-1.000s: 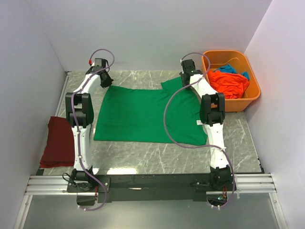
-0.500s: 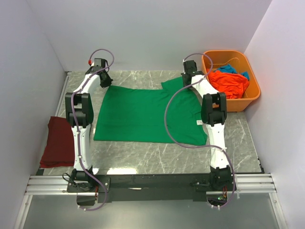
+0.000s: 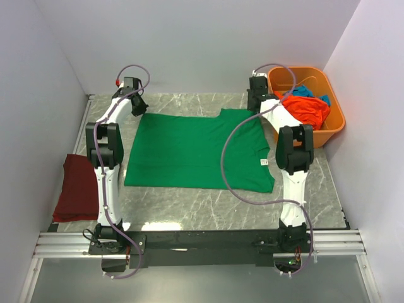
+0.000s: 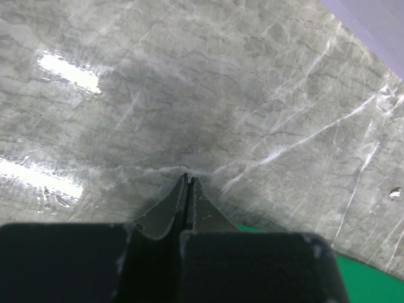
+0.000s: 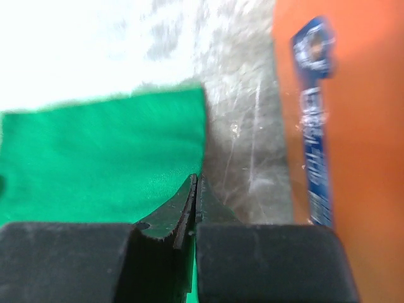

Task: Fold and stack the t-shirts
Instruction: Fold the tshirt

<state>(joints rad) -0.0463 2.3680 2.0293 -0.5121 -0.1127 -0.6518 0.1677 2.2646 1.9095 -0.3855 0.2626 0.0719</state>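
A bright green t-shirt [image 3: 192, 151] lies spread mostly flat in the middle of the marble table. My right gripper [image 3: 257, 108] is at its far right corner, beside the tub. Its jaws [image 5: 196, 181] are shut on the edge of the green cloth [image 5: 107, 158], which runs under them. My left gripper [image 3: 140, 108] sits just past the shirt's far left corner. It [image 4: 187, 181] is shut over bare marble, with a strip of green [image 4: 366, 278] behind it and no cloth showing between the tips. A folded maroon t-shirt [image 3: 77, 187] lies at the left edge. Orange [image 3: 306, 108] and blue [image 3: 305, 91] t-shirts sit in the tub.
The rigid orange tub [image 3: 334, 129] stands at the far right against the wall. Its side [image 5: 366, 126], with a blue label [image 5: 315, 126], is close to the right fingers. White walls close in the table on the left, back and right.
The right gripper shut, then moved right and away towards the tub. The far right part of the green shirt is now lifted off the table and reaches further right. The left arm stayed put.
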